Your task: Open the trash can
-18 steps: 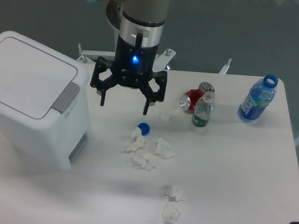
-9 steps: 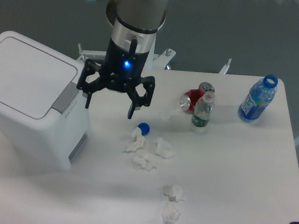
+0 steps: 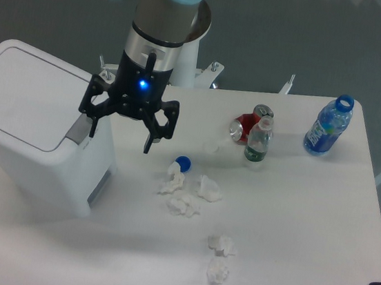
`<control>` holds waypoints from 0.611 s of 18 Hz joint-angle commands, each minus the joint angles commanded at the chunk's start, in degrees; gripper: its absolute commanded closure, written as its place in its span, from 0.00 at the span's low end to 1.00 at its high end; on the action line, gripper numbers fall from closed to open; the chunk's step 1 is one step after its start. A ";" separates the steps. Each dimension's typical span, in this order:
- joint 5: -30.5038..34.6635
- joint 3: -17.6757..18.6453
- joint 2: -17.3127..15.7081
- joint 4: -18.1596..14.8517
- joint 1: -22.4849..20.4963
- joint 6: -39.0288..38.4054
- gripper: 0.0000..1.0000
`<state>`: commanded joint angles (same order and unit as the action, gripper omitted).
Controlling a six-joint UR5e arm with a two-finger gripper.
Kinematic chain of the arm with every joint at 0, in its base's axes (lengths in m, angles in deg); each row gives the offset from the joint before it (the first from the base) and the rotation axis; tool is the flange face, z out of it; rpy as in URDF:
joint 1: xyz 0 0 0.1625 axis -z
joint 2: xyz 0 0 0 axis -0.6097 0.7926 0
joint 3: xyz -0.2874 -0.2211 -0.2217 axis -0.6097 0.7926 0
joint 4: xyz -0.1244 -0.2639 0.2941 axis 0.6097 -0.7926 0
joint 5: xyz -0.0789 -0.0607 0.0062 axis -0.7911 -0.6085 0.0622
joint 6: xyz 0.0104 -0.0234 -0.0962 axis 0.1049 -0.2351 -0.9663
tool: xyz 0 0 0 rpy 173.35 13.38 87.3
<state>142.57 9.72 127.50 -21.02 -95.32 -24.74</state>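
While its lid is flat and shut, the trash can (image 3: pixel 36 127) sits at the table's (image 3: pixel 305 226) left edge. Gripper (image 3: pixel 120 136) hangs w/ fingers spread wide, holding nothing, right by the can's grey button strip (image 3: pixel 83 124). Paper bits (image 3: pixel 186 192) & a blue cap (image 3: pixel 183 162) lie nearby.

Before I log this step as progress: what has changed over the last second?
The gripper, open and empty, has slid left across the table toward the trash can; one finger now overlaps its grey button strip. Nothing was grasped or released. The lid is still shut, and the bottles, cans, blue cap and tissue wads have not moved.
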 joint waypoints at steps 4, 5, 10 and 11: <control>-0.80 0.00 -0.09 0.00 -0.09 0.62 0.00; -0.80 0.17 -0.09 0.00 -0.09 0.70 0.00; -0.71 1.05 -0.35 0.26 -0.35 1.58 0.00; -0.71 1.32 -0.44 0.26 -0.44 2.02 0.00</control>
<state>141.86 11.03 127.06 -20.76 -95.76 -22.72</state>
